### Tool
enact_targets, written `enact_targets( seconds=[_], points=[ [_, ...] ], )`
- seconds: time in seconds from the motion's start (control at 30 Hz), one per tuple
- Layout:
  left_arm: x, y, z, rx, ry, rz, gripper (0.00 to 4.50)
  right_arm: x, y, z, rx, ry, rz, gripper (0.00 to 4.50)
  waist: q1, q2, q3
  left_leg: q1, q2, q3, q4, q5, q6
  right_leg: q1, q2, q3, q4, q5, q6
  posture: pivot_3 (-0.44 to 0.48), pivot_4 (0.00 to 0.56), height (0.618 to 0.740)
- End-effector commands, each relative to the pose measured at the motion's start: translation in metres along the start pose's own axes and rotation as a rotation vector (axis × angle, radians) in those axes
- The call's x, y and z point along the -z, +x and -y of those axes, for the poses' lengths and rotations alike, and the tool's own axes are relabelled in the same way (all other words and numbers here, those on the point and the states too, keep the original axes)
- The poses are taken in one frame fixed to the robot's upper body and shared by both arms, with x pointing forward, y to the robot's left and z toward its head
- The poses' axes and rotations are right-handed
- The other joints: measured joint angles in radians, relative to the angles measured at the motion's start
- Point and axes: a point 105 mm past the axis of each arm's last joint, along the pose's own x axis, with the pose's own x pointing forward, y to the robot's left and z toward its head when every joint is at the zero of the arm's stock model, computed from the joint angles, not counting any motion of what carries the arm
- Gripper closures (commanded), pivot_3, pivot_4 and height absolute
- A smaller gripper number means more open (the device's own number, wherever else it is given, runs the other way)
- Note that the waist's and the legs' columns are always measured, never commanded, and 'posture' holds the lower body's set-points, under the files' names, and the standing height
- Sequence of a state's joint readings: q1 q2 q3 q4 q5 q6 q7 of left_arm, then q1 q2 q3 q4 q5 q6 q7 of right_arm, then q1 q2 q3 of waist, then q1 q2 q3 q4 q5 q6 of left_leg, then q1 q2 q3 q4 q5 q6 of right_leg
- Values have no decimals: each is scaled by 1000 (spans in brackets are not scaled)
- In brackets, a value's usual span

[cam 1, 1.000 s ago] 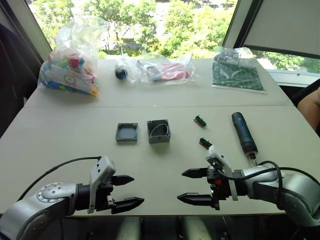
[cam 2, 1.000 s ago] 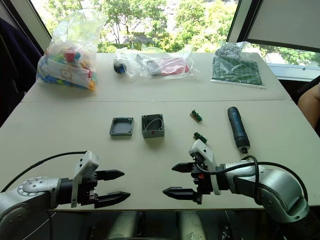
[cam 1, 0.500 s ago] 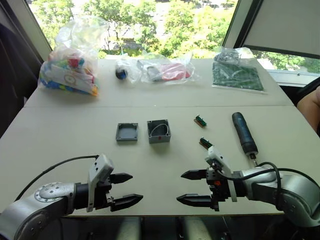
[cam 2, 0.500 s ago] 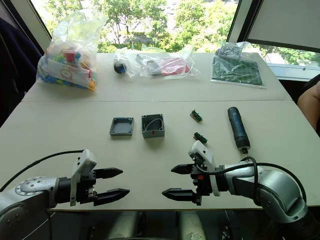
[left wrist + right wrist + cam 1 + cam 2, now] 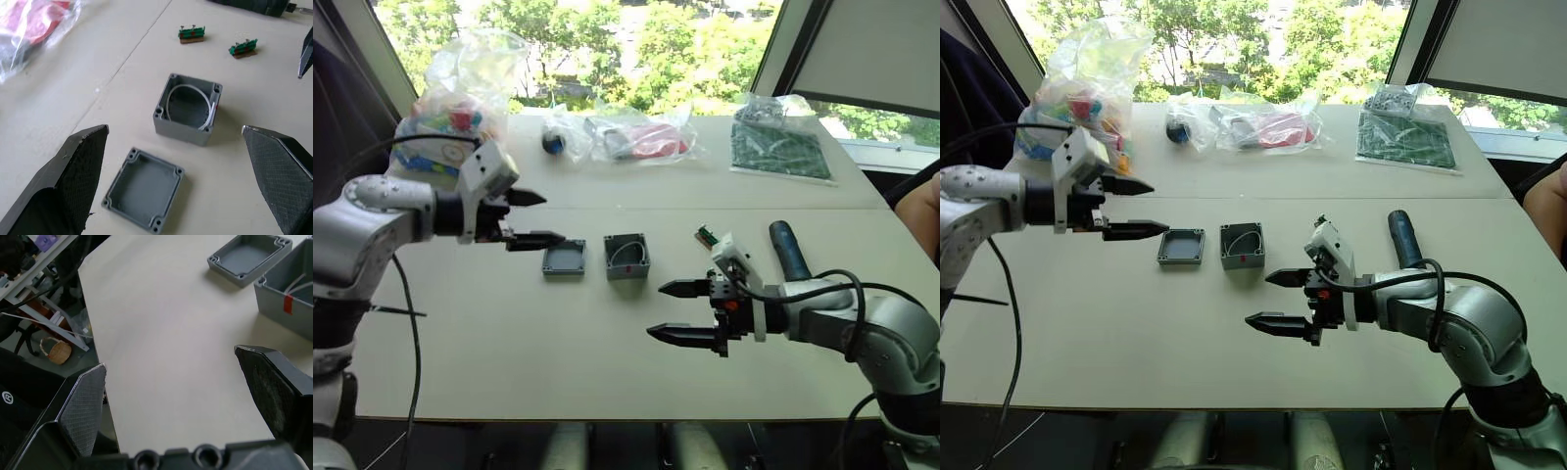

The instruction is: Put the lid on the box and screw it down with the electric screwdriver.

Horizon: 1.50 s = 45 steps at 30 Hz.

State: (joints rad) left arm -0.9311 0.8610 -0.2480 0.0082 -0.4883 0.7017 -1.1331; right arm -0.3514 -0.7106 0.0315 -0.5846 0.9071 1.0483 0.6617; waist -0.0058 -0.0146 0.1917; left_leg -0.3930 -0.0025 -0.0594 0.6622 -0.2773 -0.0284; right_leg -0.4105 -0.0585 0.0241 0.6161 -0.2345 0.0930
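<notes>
Now, change: my left gripper (image 5: 530,217) has lifted from the near table edge and hangs just left of the lid (image 5: 564,258); my right gripper (image 5: 677,311) has pushed forward, closer to the box (image 5: 626,256).
Count: one lid, one box, one electric screwdriver (image 5: 788,248), two green connectors (image 5: 191,34).
Lid: flat on the table (image 5: 460,323), hollow side up, just left of the box.
Box: upright, open, wire coiled inside, red mark on its side.
Screwdriver: lying right of the connectors, partly behind my right arm.
Left jaws: wide apart, empty, arm reaching in from the left.
Right jaws: wide apart, empty, pointing left, near the box's front right.
</notes>
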Motion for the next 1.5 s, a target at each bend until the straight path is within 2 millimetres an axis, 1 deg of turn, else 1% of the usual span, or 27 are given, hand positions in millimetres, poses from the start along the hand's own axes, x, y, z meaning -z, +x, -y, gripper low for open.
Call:
enact_targets(
  seconds=[0.03, 0.1, 0.13, 0.2, 0.27, 0.37, 0.43, 0.57, 0.63, 0.67, 0.73, 0.77, 0.87, 0.93, 0.97, 1.0, 1.03, 1.13, 1.23, 1.3, 1.33, 1.43, 1.5],
  points=[
    [14, 41, 12, 186, 132, -115, 0, -3, 2, 12, 111, -47, 44, 29, -3, 0, 0, 0, -1, 0, 0, 0, 0, 0, 0, 0, 0, 0, 1, 0, 150, 740],
    [20, 52, 14, 240, 151, -142, 0, -1, 4, 13, 137, -52, 50, 29, -15, 0, 0, -1, -1, 3, -1, -1, 2, -2, -1, 2, 0, 1, 3, 0, 150, 740],
    [25, 61, 14, 255, 152, -165, 0, 1, 4, 15, 164, -54, 60, 29, -21, 0, 0, -2, -1, 3, -1, -2, 3, -4, -1, 2, 0, 1, 4, 0, 150, 740],
    [36, 74, 12, 282, 160, -209, 0, 2, 4, 18, 212, -56, 78, 29, -15, 0, 0, -7, 0, 2, -1, -2, 3, -13, -1, 2, 7, 1, 5, 0, 150, 740],
    [40, 80, 9, 298, 173, -224, 0, 2, 4, 19, 238, -56, 91, 29, -11, 0, 0, -11, 0, -1, 0, -1, 3, -19, 1, 2, 14, 0, 6, 0, 150, 740],
    [43, 89, 5, 309, 166, -236, 0, 3, 3, 20, 276, -49, 109, 29, -9, 0, 0, -11, 0, -2, 1, -1, 3, -20, 2, 1, 16, 0, 6, 0, 150, 740],
    [44, 96, 6, 334, 168, -243, 0, 4, 1, 21, 309, -40, 121, 29, -8, 0, 0, -11, 0, -2, 3, -1, 3, -18, 2, 1, 16, 0, 6, 0, 150, 740],
    [46, 104, 7, 371, 188, -263, 0, 3, 1, 21, 347, -32, 146, 29, -7, 0, 0, -11, 0, -2, 5, 0, 3, -16, 2, 2, 15, 1, 3, 0, 150, 740],
    [48, 106, 7, 375, 194, -269, 522, 2, 1, 22, 365, -30, 158, 0, -8, 0, 0, -11, 0, -2, 5, 0, 3, -16, 2, 2, 15, 1, 4, 0, 150, 740],
    [49, 108, 7, 382, 196, -272, 601, 2, 0, 23, 374, -30, 162, 0, -8, 0, 0, -11, 0, -2, 5, 0, 3, -16, 2, 2, 15, 2, 4, 0, 150, 740],
    [53, 109, 7, 390, 215, -292, 1353, 0, -1, 24, 390, -29, 170, 0, -9, 0, 0, -10, 0, -2, 5, 0, 3, -16, 2, 1, 16, 2, 4, 0, 150, 740],
    [55, 111, 7, 388, 224, -298, 1642, -1, -2, 25, 401, -28, 177, 0, -9, 0, 0, -10, 0, -2, 5, 0, 3, -16, 2, 1, 16, 2, 4, 0, 150, 740],
    [56, 113, 9, 400, 231, -295, 2729, -3, -5, 27, 424, -27, 189, 0, -7, 0, 0, -10, 0, -2, 4, 0, 3, -16, 2, 1, 16, 2, 5, 0, 150, 740],
    [58, 114, 9, 407, 248, -311, 3573, -3, -5, 27, 427, -24, 189, 0, -7, 0, 0, -10, 0, -2, 4, 0, 3, -17, 2, 1, 16, 2, 5, 0, 150, 740],
    [59, 114, 9, 409, 254, -314, 3844, -3, -5, 27, 427, -22, 188, 0, -7, 0, 0, -10, 0, -2, 4, 0, 3, -16, 2, 1, 16, 2, 5, 0, 150, 740],
    [59, 114, 9, 410, 255, -313, 4211, -3, -5, 27, 428, -21, 187, 0, -7, 0, 0, -10, 0, -2, 5, 0, 3, -16, 2, 1, 16, 2, 4, 0, 150, 740],
    [59, 114, 10, 414, 252, -309, 4440, -2, -5, 27, 430, -20, 187, 0, -5, 0, 0, -10, 0, -2, 5, 0, 3, -16, 2, 1, 16, 2, 4, 0, 150, 740],
    [59, 115, 10, 422, 253, -311, 4440, -2, -7, 27, 434, -17, 184, 0, -6, 0, 0, -9, 0, -2, 5, 1, 4, -15, 2, 1, 16, 2, 4, 0, 150, 740],
    [56, 112, 7, 423, 326, -296, 4440, 1, -8, 23, 409, -6, 172, 0, -5, 0, 0, -9, 0, -2, 5, 1, 5, -15, 2, 1, 16, 2, 4, 0, 150, 740],
    [39, 106, 14, 510, 393, -219, 4440, 11, -10, 9, 328, 21, 118, 0, -5, 0, 0, -9, 0, -2, 5, 1, 5, -15, 2, 1, 16, 2, 4, 0, 150, 740],
    [35, 104, 17, 544, 419, -199, 4440, 16, -10, 4, 298, 32, 94, 0, -4, 0, 0, -9, 0, -2, 5, 1, 5, -15, 2, 1, 16, 2, 4, 0, 150, 740],
    [38, 102, 26, 613, 498, -212, 4440, 22, -14, 4, 304, 32, 60, 0, -7, 0, 0, -10, 0, -2, 5, 1, 5, -15, 1, 1, 15, 2, 4, 0, 150, 740],
    [47, 102, 34, 665, 530, -231, 4440, 21, -15, 6, 321, 32, 67, 0, -10, 0, 0, -10, 0, -2, 5, 1, 5, -15, 1, 2, 16, 2, 4, 0, 150, 740]
  ],
)
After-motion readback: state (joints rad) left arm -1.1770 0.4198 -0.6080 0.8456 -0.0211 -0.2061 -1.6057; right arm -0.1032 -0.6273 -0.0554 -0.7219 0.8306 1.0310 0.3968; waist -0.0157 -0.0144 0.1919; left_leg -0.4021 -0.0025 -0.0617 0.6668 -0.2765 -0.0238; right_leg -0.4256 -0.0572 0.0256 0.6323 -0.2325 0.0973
